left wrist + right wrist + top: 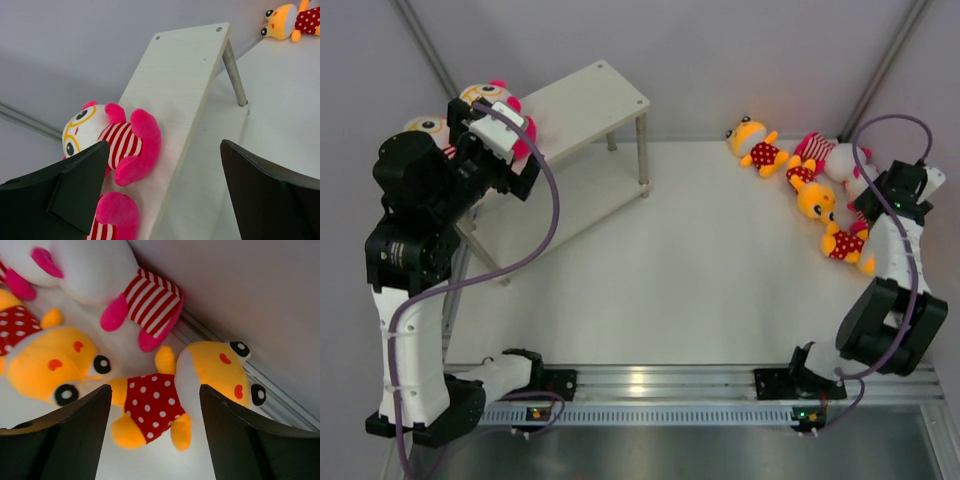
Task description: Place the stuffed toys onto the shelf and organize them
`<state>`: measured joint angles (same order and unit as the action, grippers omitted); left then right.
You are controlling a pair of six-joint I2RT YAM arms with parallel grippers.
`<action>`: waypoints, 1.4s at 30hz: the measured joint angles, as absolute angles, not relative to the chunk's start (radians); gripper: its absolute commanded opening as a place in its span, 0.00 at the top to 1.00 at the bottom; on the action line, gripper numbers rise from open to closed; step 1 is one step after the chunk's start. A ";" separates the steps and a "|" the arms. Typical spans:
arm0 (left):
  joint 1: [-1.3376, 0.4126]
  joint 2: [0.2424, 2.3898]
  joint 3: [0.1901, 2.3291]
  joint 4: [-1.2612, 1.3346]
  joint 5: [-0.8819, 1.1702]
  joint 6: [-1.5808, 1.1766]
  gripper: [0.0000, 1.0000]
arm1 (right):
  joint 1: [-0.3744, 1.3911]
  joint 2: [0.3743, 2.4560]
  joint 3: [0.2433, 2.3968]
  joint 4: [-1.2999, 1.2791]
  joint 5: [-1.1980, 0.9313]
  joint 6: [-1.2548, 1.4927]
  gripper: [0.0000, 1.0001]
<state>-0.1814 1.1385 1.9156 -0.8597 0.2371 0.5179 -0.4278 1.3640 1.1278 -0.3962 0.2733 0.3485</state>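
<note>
The shelf [588, 98] stands at the back left. Two striped-shirt stuffed toys [483, 95] [424, 125] lie at its left end. In the left wrist view one striped toy [127, 142] rests on the top board [185, 75], and a second one [112, 220] lies below it. My left gripper [165, 195] hangs open above them, holding nothing. At the right, several toys lie in a heap: yellow ones [756, 145] [815, 200] [845, 242] and two striped ones [828, 153]. My right gripper [155, 430] is partly open above the toys. Its fingers stand clear of them.
The shelf's silver leg [234, 75] stands at the board's far corner, with the lower board [570, 190] beneath. A metal rail [650, 382] runs along the table's front edge. Grey walls close in behind the shelf and beside the right-hand toys.
</note>
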 measured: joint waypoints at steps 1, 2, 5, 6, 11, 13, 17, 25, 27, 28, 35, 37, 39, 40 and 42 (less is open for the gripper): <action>-0.181 1.133 1.905 -0.861 0.239 0.510 0.02 | -0.430 1.413 1.129 -0.386 0.278 0.324 0.26; -0.181 1.129 1.895 -0.861 0.239 0.505 0.02 | -0.430 1.475 1.132 -0.376 0.274 0.293 0.24; -0.181 1.130 1.872 -0.862 0.227 0.503 0.02 | -0.429 1.632 1.181 -0.363 0.263 0.210 0.21; -0.181 1.132 1.866 -0.862 0.219 0.504 0.02 | -0.429 1.678 1.209 -0.360 0.264 0.183 0.19; -0.181 1.153 1.859 -0.866 0.207 0.508 0.02 | -0.428 1.882 1.402 -0.347 0.296 0.028 0.19; -0.181 1.172 1.874 -0.877 0.204 0.507 0.02 | -0.427 1.927 1.441 -0.326 0.315 -0.020 0.18; -0.181 1.222 1.916 -0.883 0.196 0.508 0.02 | -0.427 1.980 1.456 -0.301 0.315 -0.101 0.18; -0.181 1.275 1.958 -0.896 0.148 0.528 0.02 | -0.422 2.130 1.585 -0.340 0.302 -0.161 0.66; -0.181 1.276 1.962 -0.897 0.140 0.530 0.02 | -0.421 2.131 1.585 -0.341 0.309 -0.165 0.89; -0.181 1.277 1.963 -0.897 0.139 0.530 0.02 | -0.421 2.130 1.585 -0.339 0.310 -0.165 0.98; -0.181 1.281 1.966 -0.899 0.150 0.528 0.13 | -0.389 2.045 1.584 -0.382 0.350 -0.119 1.00; -0.181 1.280 1.966 -0.899 0.162 0.527 0.13 | -0.363 1.951 1.584 -0.409 0.350 -0.067 1.00; -0.181 1.275 1.966 -0.900 0.183 0.528 0.13 | -0.342 1.829 1.584 -0.428 0.326 0.006 1.00; -0.181 1.273 1.966 -0.900 0.191 0.529 0.13 | -0.331 1.747 1.584 -0.427 0.301 0.050 1.00; -0.181 1.260 1.966 -0.901 0.217 0.534 0.13 | -0.313 1.562 1.579 -0.408 0.243 0.147 1.00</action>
<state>-0.1814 1.2598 1.9663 -0.9012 0.2169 0.5339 -0.3134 1.5623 1.5795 -0.4080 0.2428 0.1474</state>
